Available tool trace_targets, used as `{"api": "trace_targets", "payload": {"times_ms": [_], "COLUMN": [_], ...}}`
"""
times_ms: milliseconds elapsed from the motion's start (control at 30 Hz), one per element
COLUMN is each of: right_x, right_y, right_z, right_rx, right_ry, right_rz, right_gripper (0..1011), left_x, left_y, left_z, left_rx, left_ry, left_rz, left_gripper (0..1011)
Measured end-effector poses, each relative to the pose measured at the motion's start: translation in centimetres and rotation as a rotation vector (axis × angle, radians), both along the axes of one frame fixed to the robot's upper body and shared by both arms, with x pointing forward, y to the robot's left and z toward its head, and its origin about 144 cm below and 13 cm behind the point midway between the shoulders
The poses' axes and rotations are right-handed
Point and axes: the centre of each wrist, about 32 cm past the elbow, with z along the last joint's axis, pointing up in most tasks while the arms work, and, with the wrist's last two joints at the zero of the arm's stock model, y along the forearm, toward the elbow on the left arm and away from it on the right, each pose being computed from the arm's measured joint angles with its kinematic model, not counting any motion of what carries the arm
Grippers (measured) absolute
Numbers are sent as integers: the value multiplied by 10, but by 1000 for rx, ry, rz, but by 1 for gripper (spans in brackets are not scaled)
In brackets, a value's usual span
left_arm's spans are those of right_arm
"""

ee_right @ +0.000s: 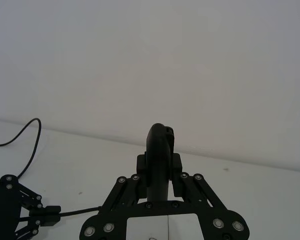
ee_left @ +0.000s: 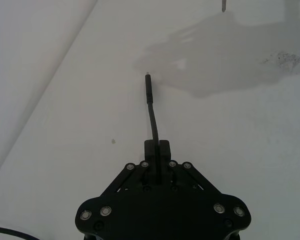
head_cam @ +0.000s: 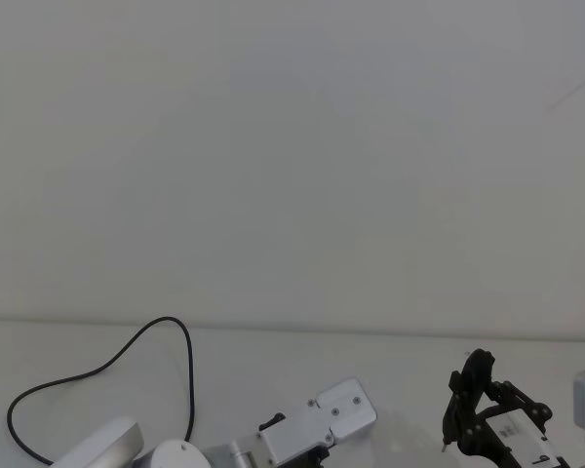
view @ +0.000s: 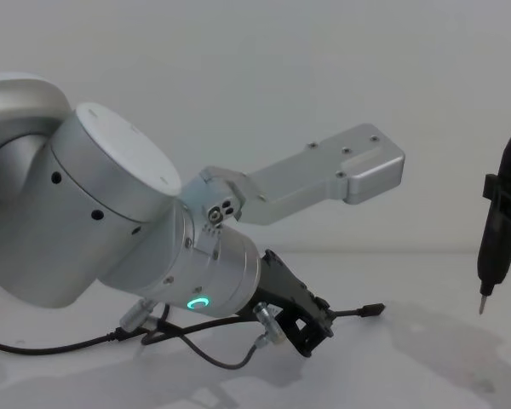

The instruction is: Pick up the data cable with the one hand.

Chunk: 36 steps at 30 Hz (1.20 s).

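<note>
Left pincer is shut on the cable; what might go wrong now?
The left pincer grips the data cable close to its plug end, so the cord may slip out on lifting. Its long slack on the table could snag on the left arm. The right pincer, holding a pointed tool, hangs nearby.

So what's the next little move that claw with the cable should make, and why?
Probably lift straight up, slowly. The left claw is shut on the data cable just behind its plug, low over the table, while the rest of the cord lies slack on the surface. The right claw holds a dark tool off to the side.
</note>
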Motion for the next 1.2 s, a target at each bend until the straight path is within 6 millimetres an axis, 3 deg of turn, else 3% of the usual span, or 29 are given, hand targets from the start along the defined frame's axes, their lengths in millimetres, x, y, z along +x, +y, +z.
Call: {"api": "trace_targets", "payload": {"times_ms": [600, 1200], "right_x": [1, -5], "right_y": [-8, -47], "right_z": [9, 32], "right_rx": [38, 237], "right_ry": [-38, -104], "right_rz": [-4, -51], "right_gripper": [268, 268], "left_x": [-5, -7], "left_y": [4, 26], "left_z": [6, 29], "left_rx": [-138, -263], "left_ry": [-56, -43], "left_rz": [-40, -148], "left_gripper": [41, 41]}}
